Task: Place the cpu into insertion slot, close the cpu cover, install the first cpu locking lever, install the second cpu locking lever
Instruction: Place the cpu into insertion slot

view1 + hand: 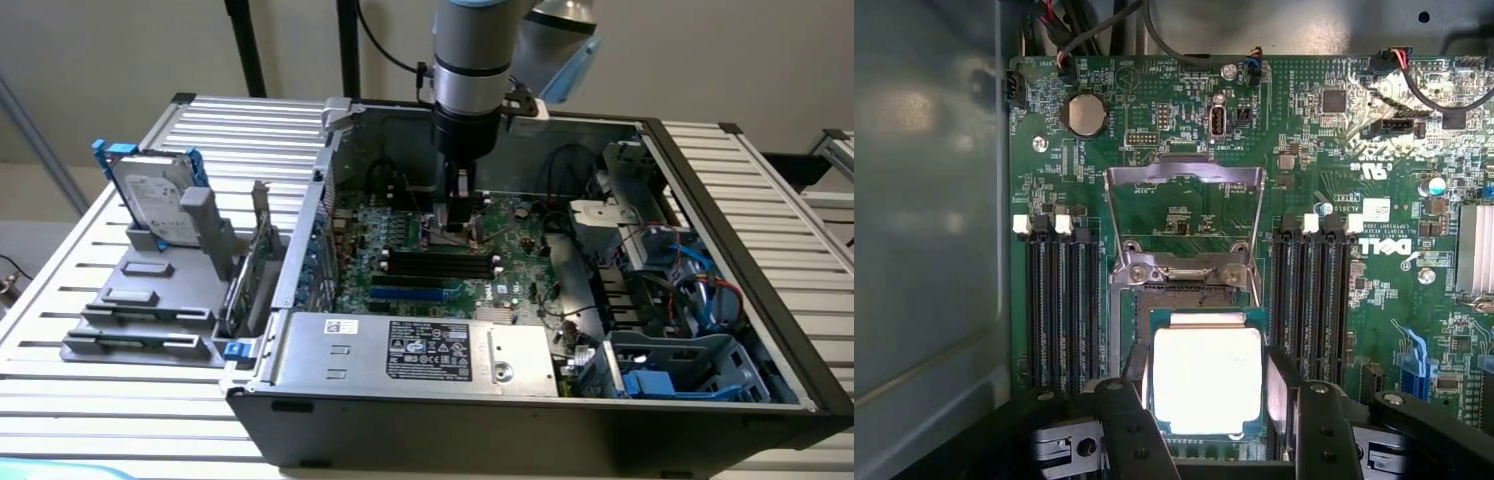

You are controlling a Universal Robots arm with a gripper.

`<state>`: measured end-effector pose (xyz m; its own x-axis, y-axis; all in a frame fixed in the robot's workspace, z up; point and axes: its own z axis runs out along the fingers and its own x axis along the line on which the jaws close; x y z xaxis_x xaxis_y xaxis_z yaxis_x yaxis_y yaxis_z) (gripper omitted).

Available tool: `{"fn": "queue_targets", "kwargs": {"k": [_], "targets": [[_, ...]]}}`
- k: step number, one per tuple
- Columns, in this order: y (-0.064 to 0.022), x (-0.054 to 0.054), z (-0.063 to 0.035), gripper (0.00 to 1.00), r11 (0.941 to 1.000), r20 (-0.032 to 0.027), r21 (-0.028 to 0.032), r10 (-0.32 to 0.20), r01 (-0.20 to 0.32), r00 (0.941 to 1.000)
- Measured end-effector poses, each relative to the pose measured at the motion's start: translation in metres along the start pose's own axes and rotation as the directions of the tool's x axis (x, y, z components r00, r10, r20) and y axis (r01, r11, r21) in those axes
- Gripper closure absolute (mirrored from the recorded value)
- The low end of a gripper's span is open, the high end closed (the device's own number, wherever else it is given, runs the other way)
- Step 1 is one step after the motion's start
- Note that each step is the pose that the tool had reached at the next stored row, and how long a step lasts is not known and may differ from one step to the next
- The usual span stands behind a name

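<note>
The gripper [1209, 400] is holding the cpu [1207, 375]. Its two black fingers [1129, 425] are pressing on two sides of the chip, spread just as wide as the chip. The cpu is facing up and shining pale and bright. It is sitting right over the slot [1189, 297], and a dark strip of the slot is peeking out just past it. Whether the chip is touching the slot cannot be told.

Just beyond the slot, the cover [1184, 178] is standing flipped open. The green board [1314, 150] is showing through its window. Long black memory slots [1059, 300] are running along both sides. Farther on, a round silver battery [1084, 114] is sitting on the board.

In the exterior view, the arm [470, 60] is reaching straight down into an open case [534, 430]. The case is lying on a slatted table [747, 180]. A hard drive [154, 195] is standing on a grey rack [134, 300] at the exterior view's left.
</note>
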<state>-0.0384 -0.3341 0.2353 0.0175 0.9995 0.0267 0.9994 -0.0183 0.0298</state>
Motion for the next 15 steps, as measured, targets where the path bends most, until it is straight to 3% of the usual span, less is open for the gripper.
{"fn": "queue_targets", "kwargs": {"k": [15], "targets": [[-0.0006,0.004,0.0185,0.45,1.0,-0.0046,0.0045,0.0,0.0,1.0]]}}
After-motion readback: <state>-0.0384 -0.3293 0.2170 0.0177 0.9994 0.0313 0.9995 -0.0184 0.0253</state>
